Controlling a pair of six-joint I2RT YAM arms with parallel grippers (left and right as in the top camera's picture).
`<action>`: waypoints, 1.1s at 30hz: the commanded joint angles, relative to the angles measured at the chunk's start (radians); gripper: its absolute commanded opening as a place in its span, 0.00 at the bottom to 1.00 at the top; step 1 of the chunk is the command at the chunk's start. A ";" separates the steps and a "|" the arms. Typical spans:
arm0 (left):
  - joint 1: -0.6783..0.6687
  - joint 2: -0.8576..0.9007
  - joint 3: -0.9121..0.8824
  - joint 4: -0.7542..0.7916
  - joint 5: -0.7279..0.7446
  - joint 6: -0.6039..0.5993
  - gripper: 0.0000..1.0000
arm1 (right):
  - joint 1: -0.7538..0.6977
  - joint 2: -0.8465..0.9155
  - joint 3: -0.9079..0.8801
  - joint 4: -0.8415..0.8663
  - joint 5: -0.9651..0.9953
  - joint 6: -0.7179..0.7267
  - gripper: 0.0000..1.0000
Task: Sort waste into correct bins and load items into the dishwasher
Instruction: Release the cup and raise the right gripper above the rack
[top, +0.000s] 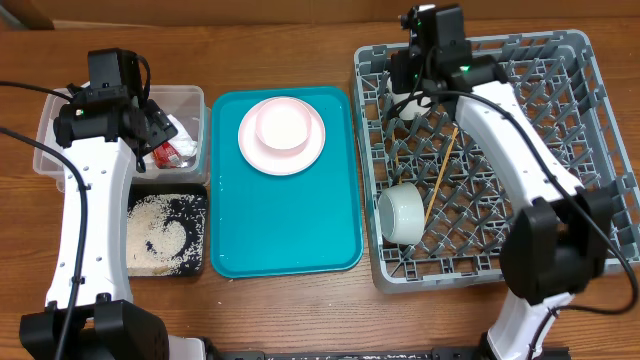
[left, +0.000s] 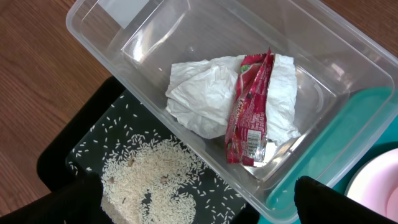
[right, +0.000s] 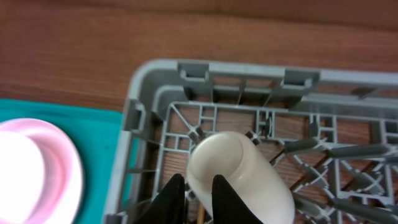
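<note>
Wooden tabletop (top: 300, 30): cup (right: 242, 174) lies in the rack's (right: 249, 68) corner under my right end effector (right: 198, 185), grip unclear; left end effector (left: 202, 202) released, well left of the rack. I fear the cup rolls if dropped

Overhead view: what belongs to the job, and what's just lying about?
Job: red printed wrapper, crumpled white napkin, clear plastic tub, whitish rice grains, black tray, pink round plate, pale round bowl, wooden chopsticks, cream cup, grey plastic dish rack.
Lying about: teal serving tray, wooden table.
</note>
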 joint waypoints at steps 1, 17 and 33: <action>0.003 -0.015 0.023 0.002 0.005 -0.014 1.00 | -0.001 0.050 0.004 0.014 0.021 -0.003 0.18; 0.003 -0.016 0.023 0.002 0.005 -0.014 1.00 | -0.006 -0.022 0.005 -0.155 0.138 -0.002 0.17; 0.003 -0.015 0.023 0.002 0.006 -0.014 1.00 | 0.019 -0.220 0.005 -0.262 -0.291 0.043 0.22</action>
